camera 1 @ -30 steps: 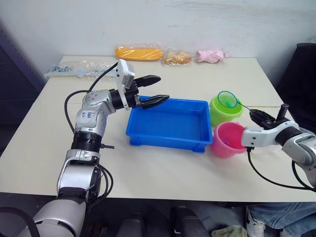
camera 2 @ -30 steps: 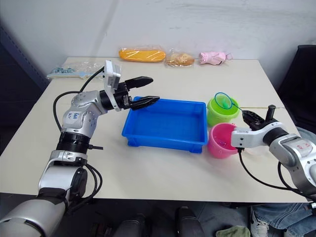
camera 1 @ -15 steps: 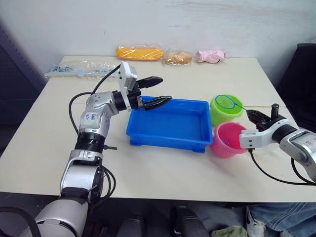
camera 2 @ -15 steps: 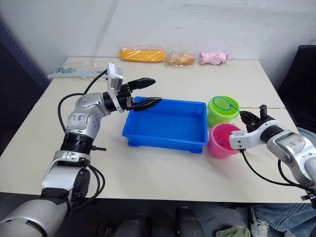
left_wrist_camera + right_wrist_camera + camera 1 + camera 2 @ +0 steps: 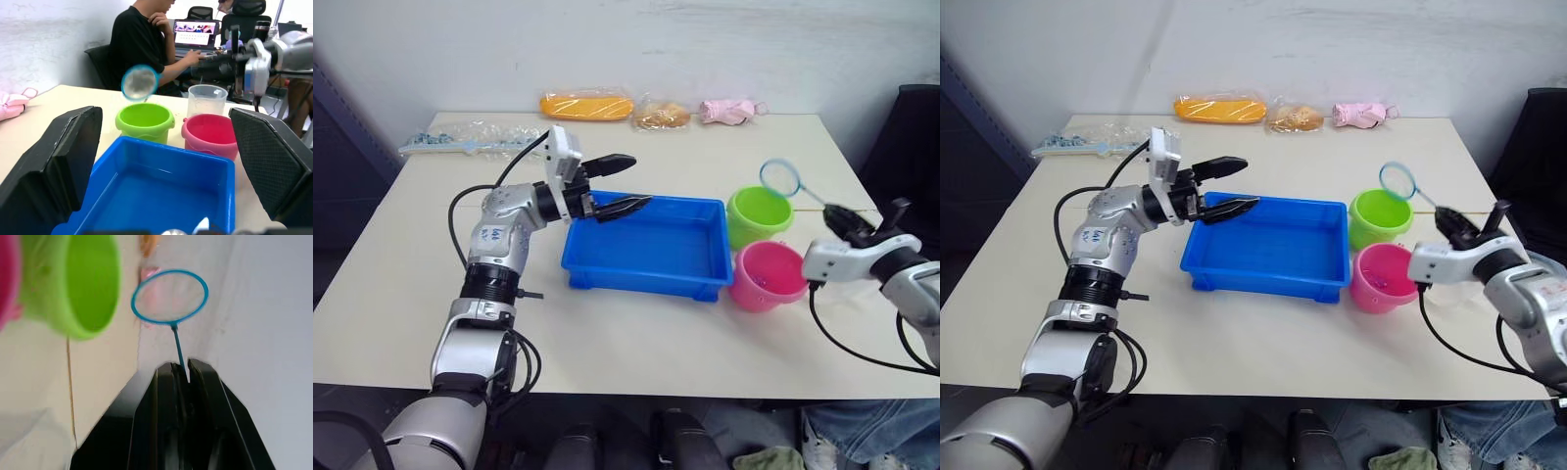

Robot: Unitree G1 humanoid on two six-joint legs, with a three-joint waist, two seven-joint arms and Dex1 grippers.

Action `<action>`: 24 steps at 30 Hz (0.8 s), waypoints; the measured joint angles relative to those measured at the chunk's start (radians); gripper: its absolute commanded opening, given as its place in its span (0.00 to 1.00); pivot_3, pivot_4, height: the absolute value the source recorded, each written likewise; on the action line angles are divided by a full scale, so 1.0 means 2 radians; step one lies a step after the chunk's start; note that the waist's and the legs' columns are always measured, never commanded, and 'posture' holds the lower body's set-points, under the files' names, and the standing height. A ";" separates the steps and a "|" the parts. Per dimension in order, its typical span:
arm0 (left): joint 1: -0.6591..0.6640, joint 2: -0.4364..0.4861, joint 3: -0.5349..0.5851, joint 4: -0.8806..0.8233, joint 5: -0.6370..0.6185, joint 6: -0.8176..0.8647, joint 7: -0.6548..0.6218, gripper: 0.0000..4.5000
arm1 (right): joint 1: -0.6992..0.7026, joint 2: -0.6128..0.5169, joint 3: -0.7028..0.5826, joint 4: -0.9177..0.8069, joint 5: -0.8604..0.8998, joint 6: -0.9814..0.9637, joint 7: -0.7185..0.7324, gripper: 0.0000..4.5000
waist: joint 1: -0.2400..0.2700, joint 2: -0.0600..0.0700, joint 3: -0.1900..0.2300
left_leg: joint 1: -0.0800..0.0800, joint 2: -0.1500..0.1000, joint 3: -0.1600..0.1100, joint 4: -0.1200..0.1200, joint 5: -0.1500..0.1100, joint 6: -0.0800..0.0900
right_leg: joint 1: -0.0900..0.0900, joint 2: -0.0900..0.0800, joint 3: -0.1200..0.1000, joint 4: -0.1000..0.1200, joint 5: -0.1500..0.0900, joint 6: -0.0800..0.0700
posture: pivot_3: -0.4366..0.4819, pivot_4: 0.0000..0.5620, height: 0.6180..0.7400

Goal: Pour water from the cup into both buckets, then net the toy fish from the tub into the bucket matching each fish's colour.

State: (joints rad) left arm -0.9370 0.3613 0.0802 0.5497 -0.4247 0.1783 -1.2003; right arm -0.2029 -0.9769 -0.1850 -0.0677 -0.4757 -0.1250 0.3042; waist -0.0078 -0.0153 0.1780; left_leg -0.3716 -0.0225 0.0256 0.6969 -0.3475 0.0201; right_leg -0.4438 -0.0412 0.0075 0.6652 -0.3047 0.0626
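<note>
**Blue-rimmed net lifted off the green bucket**

Blue hoop of the net (image 5: 1396,178) now hangs in the air behind the green bucket (image 5: 1379,217); half a second ago it lay over that bucket's mouth, and a second ago it stood just above the rim. The right gripper (image 5: 180,377) has swung it up and back, its fingers clenched on the thin blue handle. Judged from this, a drop into the green bucket is done and the net is free to return to the tub (image 5: 1268,245). The left gripper (image 5: 619,182) stays over the tub's far left corner, fingers spread and empty.

Tub: glossy, hard blue plastic, shallow and rectangular with a raised rim. Buckets: smooth round pails flaring to the rim, green behind pink (image 5: 1381,278), touching or nearly so, just right of the tub. Cup (image 5: 207,100): clear, thin-walled, standing beyond the pink bucket. Small specks lie in the pink bucket, too small to identify. Worktop (image 5: 636,323): matt, pale.
</note>
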 measured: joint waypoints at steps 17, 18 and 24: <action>0.123 0.163 0.030 -0.052 -0.036 -0.016 -0.151 1.00 | -0.004 0.085 -0.023 -0.191 0.579 0.382 0.280 0.00 | 0.003 0.000 0.000 | -0.001 0.000 -0.002 0.000 -0.001 0.001 | 0.001 -0.001 -0.002 -0.002 0.000 0.000 | 0.48 0.27 1.00; 0.135 0.176 0.034 -0.062 -0.042 -0.007 -0.151 1.00 | 0.010 0.087 -0.004 -0.195 0.578 0.378 0.295 0.00 | 0.003 0.000 0.000 | -0.001 0.000 -0.002 0.000 -0.001 0.002 | 0.001 -0.001 -0.001 -0.002 0.000 0.000 | 0.48 0.27 1.00; 0.261 0.226 0.027 -0.143 -0.048 -0.046 -0.151 1.00 | 0.062 0.122 0.080 -0.188 0.504 0.274 0.329 0.00 | 0.002 0.000 0.000 | 0.000 0.000 -0.002 -0.001 -0.001 0.002 | 0.001 -0.002 -0.001 -0.002 0.000 0.000 | 0.48 0.27 1.00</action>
State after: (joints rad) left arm -0.4152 0.8124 0.1343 0.2639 -0.5205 0.0854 -1.5023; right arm -0.0783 -0.7330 -0.0255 -0.4435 0.5316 0.4232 0.9629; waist -0.0041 -0.0152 0.1777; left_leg -0.3713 -0.0225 0.0213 0.6950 -0.3503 0.0245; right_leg -0.4410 -0.0450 0.0047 0.6602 -0.3048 0.0624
